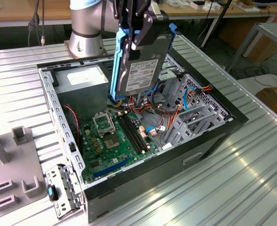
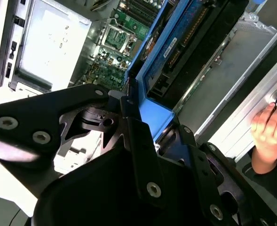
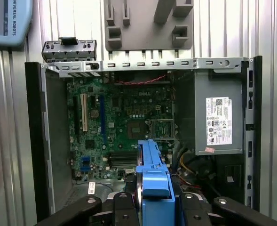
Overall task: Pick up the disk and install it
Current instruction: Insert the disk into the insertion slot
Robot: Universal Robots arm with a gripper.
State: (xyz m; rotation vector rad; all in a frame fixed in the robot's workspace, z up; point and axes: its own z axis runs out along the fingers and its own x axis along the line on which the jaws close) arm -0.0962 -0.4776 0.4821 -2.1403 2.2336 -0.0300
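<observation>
- My gripper [image 1: 139,36] is clenched on the disk [image 1: 140,70], with black angular fingers pinching its upper end.
- The disk is a flat grey metal slab with a white paper label on its broad face, framed by bright blue plastic rails [image 1: 115,66].
- It hangs on edge, slightly tilted, over the open computer case [image 1: 176,162], above its middle.
- In both wrist views a rail runs out from my fingers as a smooth, glossy blue strip.
- The case is a black-walled rectangular box lying on its side, with bare stamped sheet metal and square punched holes along one rim.
- On its floor lies the green motherboard [image 1: 112,141], flat and studded with long slots and a square socket.
- The power supply is a plain grey box. A perforated metal drive bay [image 1: 194,106] fills the opposite side, and thin red and orange cables [image 1: 173,117] loop between them.
- The desk [image 1: 232,188] is ribbed, shiny aluminium.
- A matte grey fixture plate [image 1: 6,165] with raised blocks lies beside the case, on the exterior view's left.
- A person's hand [image 2: 269,129] shows over the ribbed desk in the second wrist view.
</observation>
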